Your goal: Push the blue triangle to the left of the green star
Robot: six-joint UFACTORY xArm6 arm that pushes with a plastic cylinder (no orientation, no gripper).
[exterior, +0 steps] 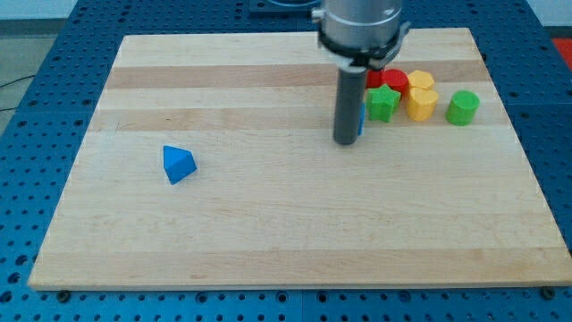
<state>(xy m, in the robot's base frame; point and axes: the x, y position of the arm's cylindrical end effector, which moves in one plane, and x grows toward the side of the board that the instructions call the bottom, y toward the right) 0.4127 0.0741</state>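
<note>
Blue plastic triangle block (178, 165) is lying well apart at the view's left of the wooden board (268, 250), while my tip (346, 141), a bare rod with no jaws, is standing just left of the green star-shaped block (383, 103), needing repositioning behind the triangle's left face.

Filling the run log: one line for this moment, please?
my tip: beside green star, view's left | blue triangle: far at view's left, untouched
</note>
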